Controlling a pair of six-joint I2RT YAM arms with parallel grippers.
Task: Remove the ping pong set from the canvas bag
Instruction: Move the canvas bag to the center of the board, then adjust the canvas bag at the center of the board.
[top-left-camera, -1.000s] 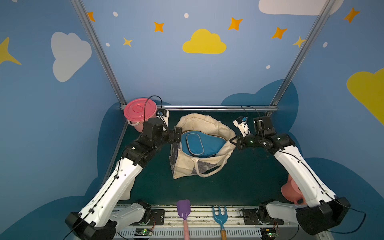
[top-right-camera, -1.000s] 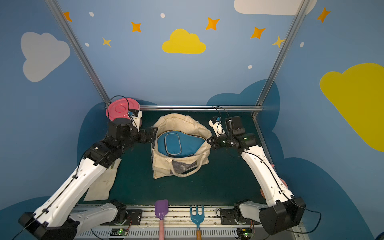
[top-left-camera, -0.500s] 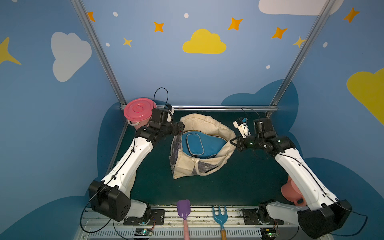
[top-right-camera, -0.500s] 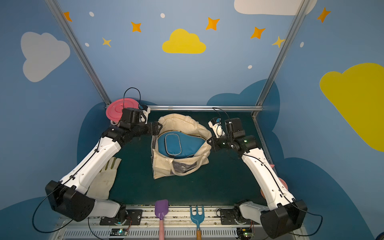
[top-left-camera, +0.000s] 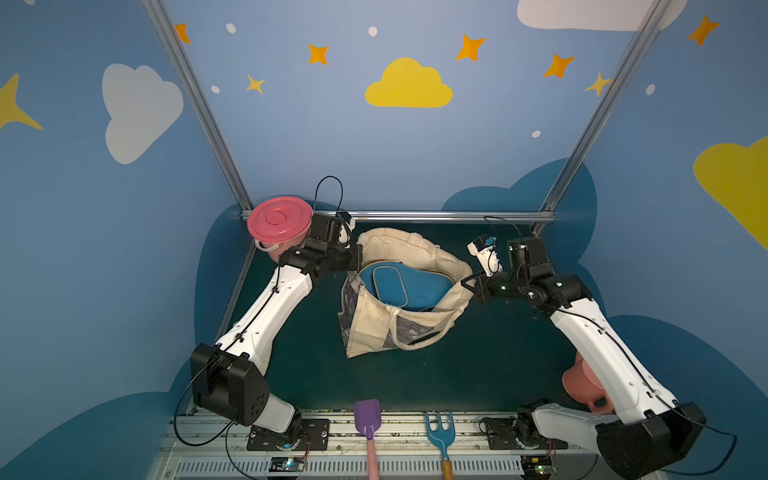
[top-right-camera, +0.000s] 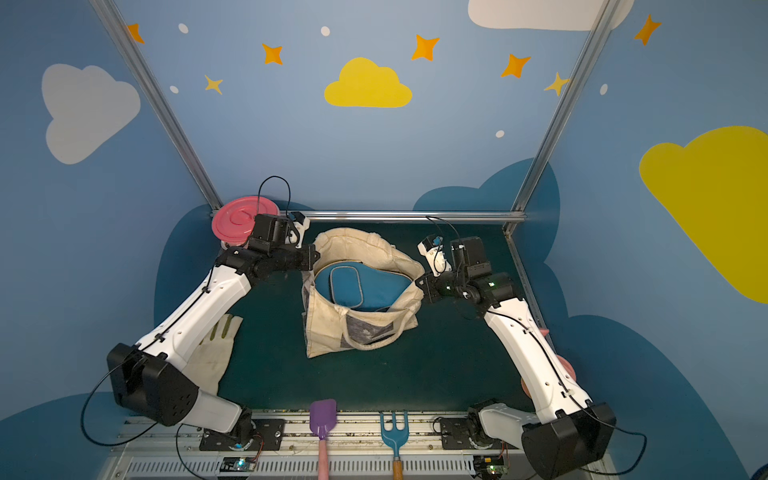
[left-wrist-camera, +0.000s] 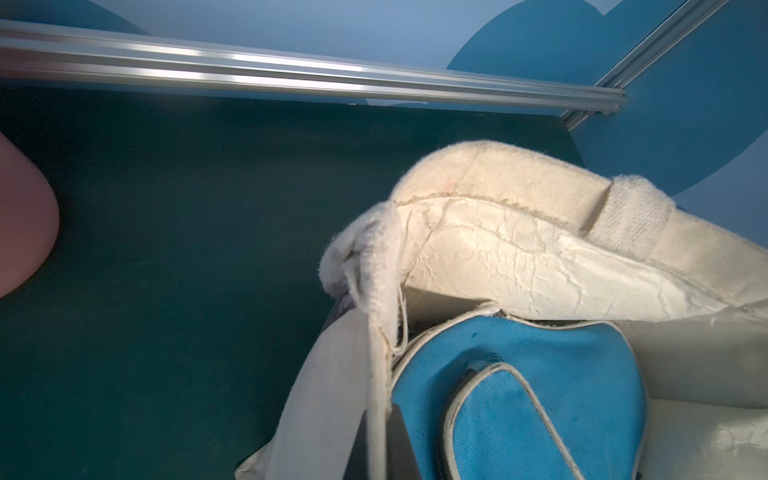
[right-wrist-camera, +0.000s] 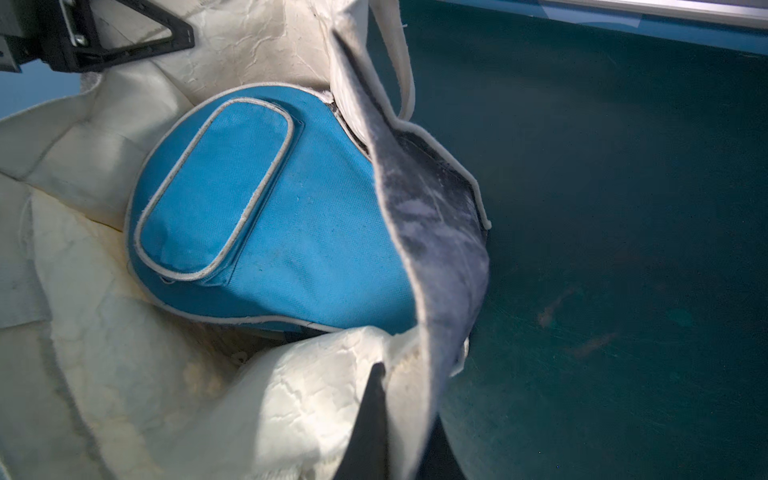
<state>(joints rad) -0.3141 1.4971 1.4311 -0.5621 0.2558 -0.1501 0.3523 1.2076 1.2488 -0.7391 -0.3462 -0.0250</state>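
Note:
The cream canvas bag lies on the green mat with its mouth held wide. Inside it lies the blue paddle-shaped cover of the ping pong set, with a grey-piped pocket on top. My left gripper is shut on the bag's left rim, and the cloth edge runs between its fingers. The right gripper is shut on the right rim, pinching the printed wall. In the left wrist view the blue cover sits just inside the rim.
A pink lidded bucket stands at the back left, close behind my left wrist. A purple shovel and a blue fork lie at the front edge. A pink cup sits behind the right arm. A glove lies under the left arm.
My left arm swung in to the bag's left rim and its gripper went from open to shut on the cloth. The right gripper kept its hold on the right rim.

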